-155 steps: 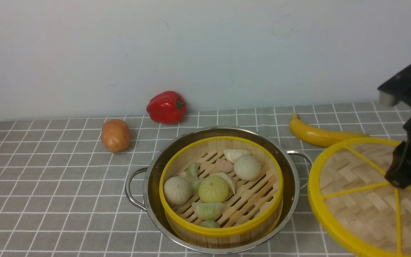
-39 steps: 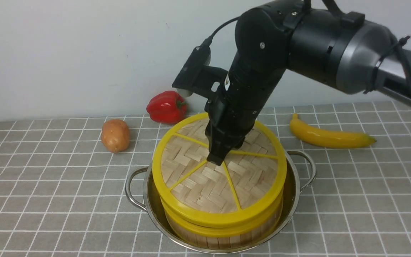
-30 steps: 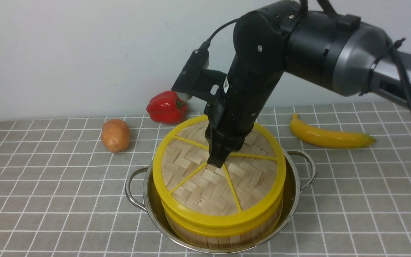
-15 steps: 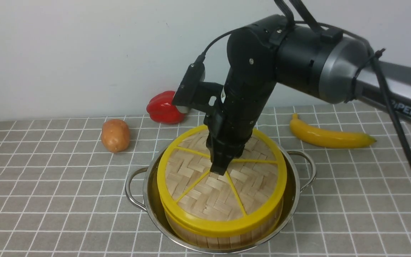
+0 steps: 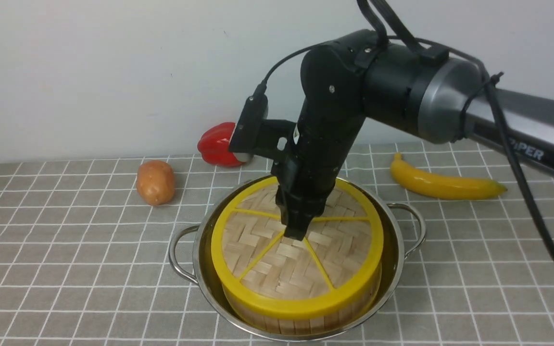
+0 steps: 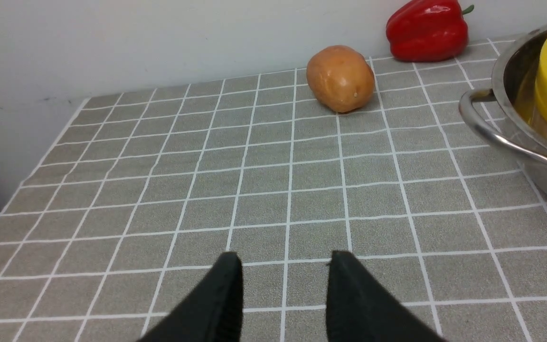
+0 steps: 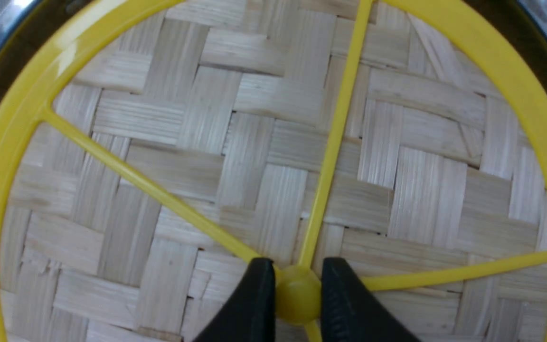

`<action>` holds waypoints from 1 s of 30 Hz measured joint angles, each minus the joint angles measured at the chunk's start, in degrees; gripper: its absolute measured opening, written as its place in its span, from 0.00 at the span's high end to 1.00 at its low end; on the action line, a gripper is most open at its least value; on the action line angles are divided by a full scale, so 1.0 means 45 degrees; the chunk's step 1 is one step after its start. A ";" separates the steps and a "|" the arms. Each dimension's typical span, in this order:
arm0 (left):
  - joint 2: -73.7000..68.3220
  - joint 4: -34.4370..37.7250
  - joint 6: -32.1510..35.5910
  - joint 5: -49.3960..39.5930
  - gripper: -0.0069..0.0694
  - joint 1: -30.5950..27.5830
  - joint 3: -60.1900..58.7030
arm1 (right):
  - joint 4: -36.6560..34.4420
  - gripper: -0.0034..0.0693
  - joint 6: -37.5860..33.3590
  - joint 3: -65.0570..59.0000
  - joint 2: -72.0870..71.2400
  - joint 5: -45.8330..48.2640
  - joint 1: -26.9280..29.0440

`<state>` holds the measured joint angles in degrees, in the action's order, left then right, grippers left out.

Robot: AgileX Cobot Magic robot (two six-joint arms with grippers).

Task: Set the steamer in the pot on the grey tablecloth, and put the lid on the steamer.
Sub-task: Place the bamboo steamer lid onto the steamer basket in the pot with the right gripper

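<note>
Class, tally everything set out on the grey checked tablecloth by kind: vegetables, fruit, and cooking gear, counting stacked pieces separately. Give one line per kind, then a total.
Vegetables: 2 (potato, red pepper)
Fruit: 1 (banana)
Cooking gear: 3 (pot, steamer, lid)
Total: 6

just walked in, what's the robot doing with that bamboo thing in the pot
The right gripper pinches the knob of the woven lid, which sits on the bamboo steamer inside the steel pot on the grey tablecloth. It has not let go yet. The left gripper hangs open over the cloth, empty.
</note>
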<state>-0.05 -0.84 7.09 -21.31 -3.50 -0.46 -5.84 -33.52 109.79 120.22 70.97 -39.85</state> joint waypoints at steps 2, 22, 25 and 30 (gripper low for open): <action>0.0000 0.0000 0.0000 0.0000 0.59 0.0000 0.0000 | -0.0040 0.77 0.0000 0.0244 -0.0012 0.0018 0.0000; 0.0000 0.0000 0.0000 0.0000 0.59 0.0000 0.0000 | -0.0198 0.77 0.0685 0.0625 -0.0162 -0.0085 0.0262; 0.0000 0.0000 0.0000 0.0000 0.59 0.0000 0.0000 | -0.0241 0.77 0.1105 0.0503 -0.0173 -0.0085 0.0262; 0.0000 0.0000 0.0000 0.0000 0.59 0.0000 0.0000 | -0.0244 0.77 0.1518 0.0416 -0.0334 -0.0072 0.0262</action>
<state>-0.05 -0.84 7.09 -21.31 -3.50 -0.46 -6.94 -26.69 111.67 118.71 70.65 -38.67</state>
